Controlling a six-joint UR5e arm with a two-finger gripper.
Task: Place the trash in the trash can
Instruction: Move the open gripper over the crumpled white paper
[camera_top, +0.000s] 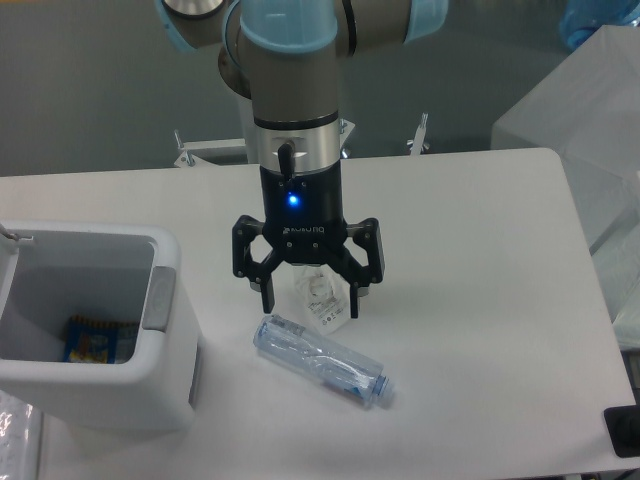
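Gripper (311, 297) hangs spread wide, fingers high above the crumpled cup (322, 296); crushed bottle (323, 360) lies just nearer.

The arm (295, 60) was grey-bodied with pale blue joint caps and a silver wrist ring, ending in a black two-finger gripper (310, 300) that bore a glowing blue light and small white lettering.

Single fixed camera, high in front of the table (480, 250), angled downward, moderately close
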